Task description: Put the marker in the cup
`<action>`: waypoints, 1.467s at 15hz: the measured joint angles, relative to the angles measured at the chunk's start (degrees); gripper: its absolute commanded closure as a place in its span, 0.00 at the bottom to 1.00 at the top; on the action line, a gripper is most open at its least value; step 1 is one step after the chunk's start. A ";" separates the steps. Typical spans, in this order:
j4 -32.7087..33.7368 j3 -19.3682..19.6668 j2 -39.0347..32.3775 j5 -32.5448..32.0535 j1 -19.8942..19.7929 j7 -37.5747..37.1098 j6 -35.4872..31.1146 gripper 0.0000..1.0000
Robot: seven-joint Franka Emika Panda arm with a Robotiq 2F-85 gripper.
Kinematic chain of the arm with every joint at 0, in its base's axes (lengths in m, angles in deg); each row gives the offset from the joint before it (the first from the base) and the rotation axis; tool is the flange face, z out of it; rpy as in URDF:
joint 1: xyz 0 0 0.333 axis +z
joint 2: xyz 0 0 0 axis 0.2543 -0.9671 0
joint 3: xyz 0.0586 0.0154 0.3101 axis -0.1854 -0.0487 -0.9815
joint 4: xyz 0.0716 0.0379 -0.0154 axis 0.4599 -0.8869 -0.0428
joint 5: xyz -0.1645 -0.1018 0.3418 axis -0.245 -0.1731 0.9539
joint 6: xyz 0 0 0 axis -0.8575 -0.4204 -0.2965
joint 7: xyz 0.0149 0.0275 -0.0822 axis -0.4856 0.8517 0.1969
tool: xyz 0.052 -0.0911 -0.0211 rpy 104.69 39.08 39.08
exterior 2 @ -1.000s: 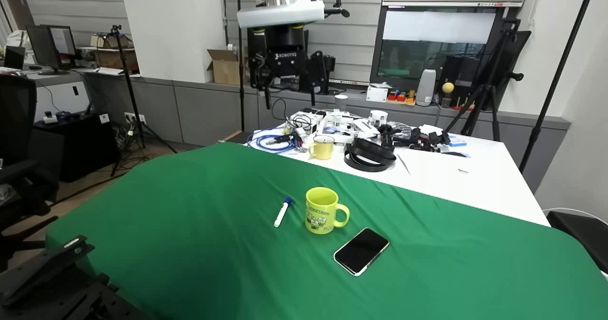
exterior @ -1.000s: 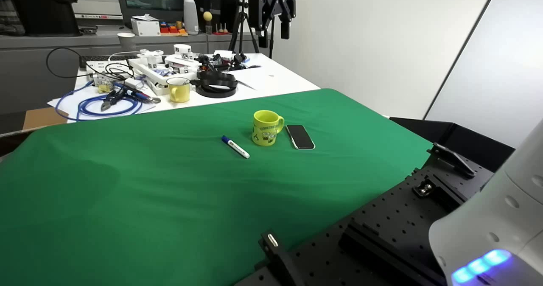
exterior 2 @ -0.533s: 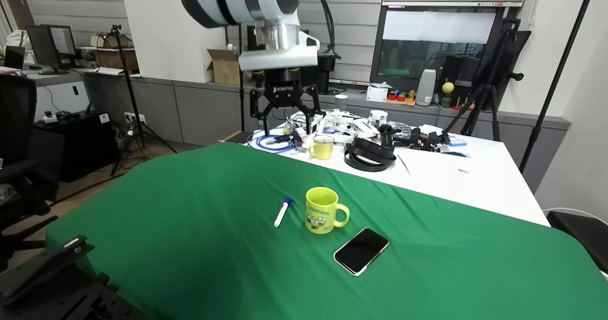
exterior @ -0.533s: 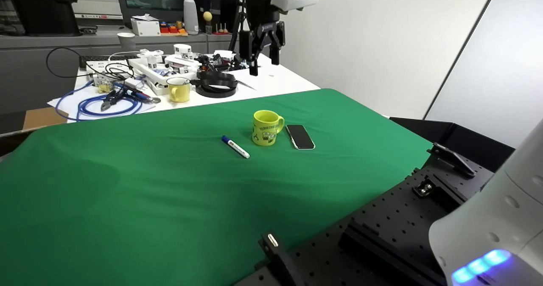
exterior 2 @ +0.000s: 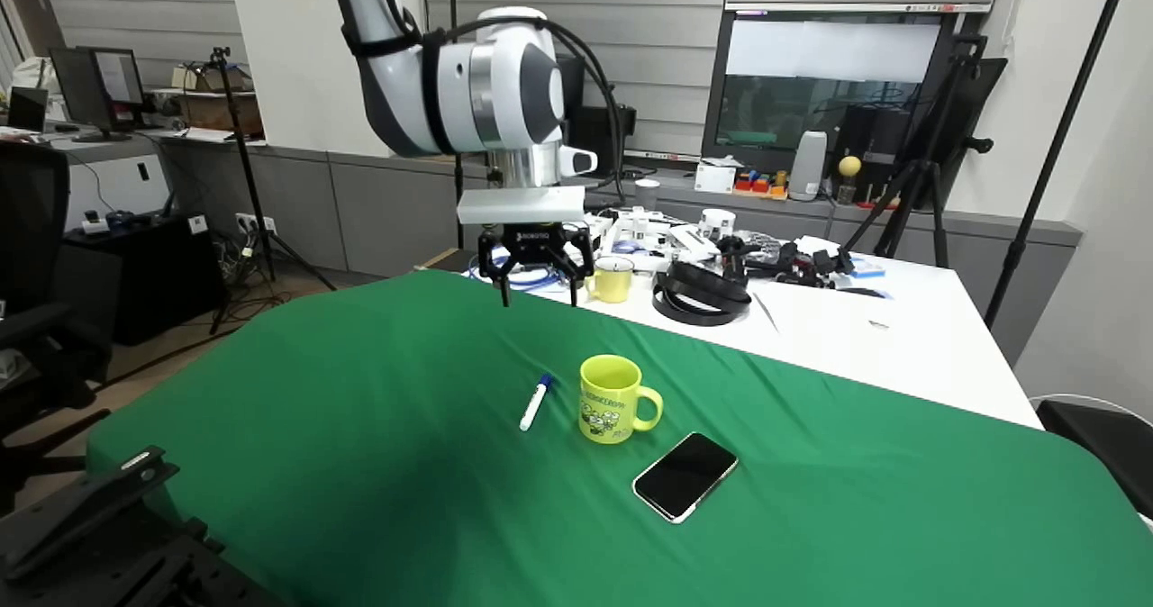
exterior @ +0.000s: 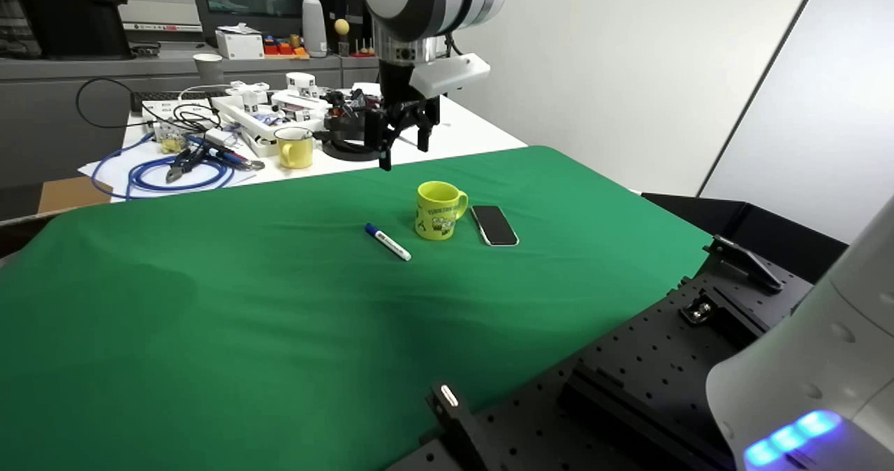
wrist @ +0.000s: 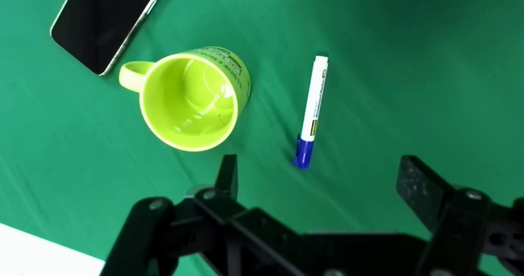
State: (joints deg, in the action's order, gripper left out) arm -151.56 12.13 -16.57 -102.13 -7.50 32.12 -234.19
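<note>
In the last second the hand [exterior 2: 540,303] has come down a good deal in both exterior views, and now it hangs above the green-covered table [exterior: 244,317], its fingers spread wide with nothing between them. For the task this means, I think, that the approach to the marker [wrist: 312,108] is well begun, but the grasp is not. The marker lies on the table near the cup [exterior 2: 605,404], not touching it, on the side away from the handle. In the wrist view it appears ahead of the gap between the fingers, blue cap toward them, so probably they could close across its body after further travel. Compared with the earlier frames, more of the arm [exterior 2: 459,94] is visible, while marker, cup and phone [exterior 2: 686,478] have kept their places.
</note>
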 measured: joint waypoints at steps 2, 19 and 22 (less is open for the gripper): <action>2.77 1.40 -3.09 -0.31 1.49 -1.24 0.00 0.00; 11.48 3.17 -14.95 -0.90 4.12 -1.51 -7.11 0.00; 15.94 3.54 -20.12 -0.77 4.98 -1.51 -7.17 0.00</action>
State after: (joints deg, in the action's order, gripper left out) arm -135.61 15.67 -36.69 -102.90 -2.52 30.61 -241.36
